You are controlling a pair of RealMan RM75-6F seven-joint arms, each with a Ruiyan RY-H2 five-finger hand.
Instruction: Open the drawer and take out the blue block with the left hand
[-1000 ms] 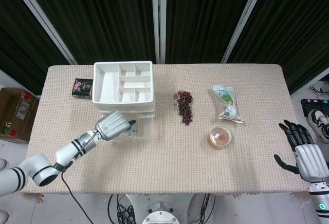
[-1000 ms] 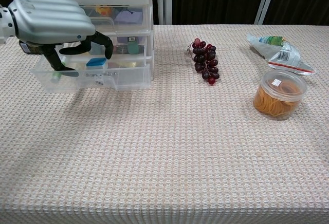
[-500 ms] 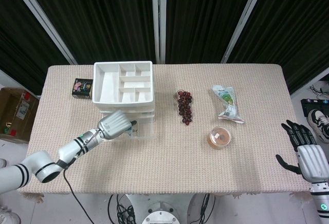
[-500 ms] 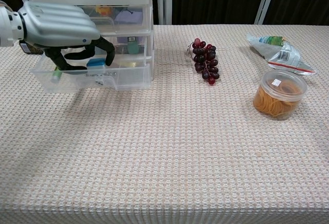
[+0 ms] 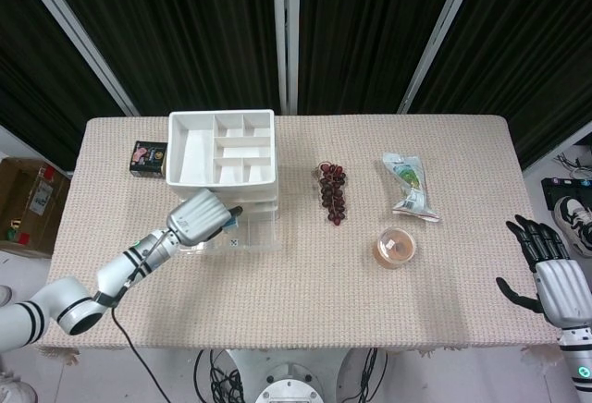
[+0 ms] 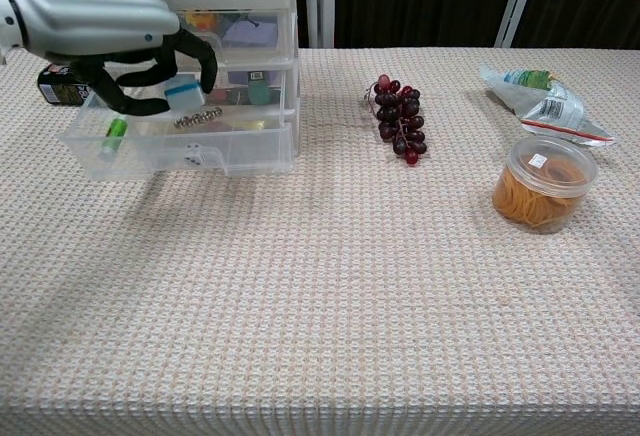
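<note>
The clear drawer unit stands at the table's back left with a white tray on top. Its bottom drawer is pulled out. My left hand hovers over the open drawer and pinches the small blue block between its dark fingers, lifted just above the drawer's contents. A green item, a bead chain and a die lie in the drawer. My right hand hangs off the table's right edge, fingers apart, holding nothing.
A bunch of dark grapes lies right of the drawers. A snack bag and a round tub of rubber bands sit further right. A small black box is left of the drawer unit.
My left hand dipped into the open drawer, closed its fingers on the blue block, and has now risen with the block off the drawer floor. The right hand stayed still.
</note>
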